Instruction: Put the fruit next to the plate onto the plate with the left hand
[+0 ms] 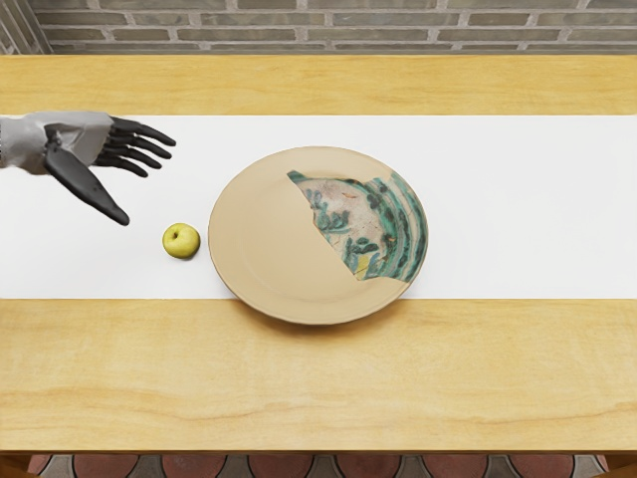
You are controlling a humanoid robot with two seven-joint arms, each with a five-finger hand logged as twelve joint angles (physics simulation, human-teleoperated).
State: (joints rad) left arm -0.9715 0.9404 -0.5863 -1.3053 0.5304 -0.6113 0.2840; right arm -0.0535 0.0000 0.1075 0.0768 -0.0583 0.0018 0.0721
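While the left hand [85,144] hung over the white runner [518,209], its dark fingers [139,147] were spread and gripped nothing. Below the fingertips and slightly to their right, clear of them, the small yellow-green fruit [181,240] sat on the runner. Just past it, farther from the fingers, lay the plate [249,234], not touching the fruit, its near edge reaching onto the wooden worktop [299,383].

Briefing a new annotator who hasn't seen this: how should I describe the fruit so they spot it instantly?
A white runner crosses the wooden table, with a large tan plate at its middle. Just off the plate's left edge, not touching it, lies the fruit. It is the only small, round, yellow-green thing, below the open left hand.
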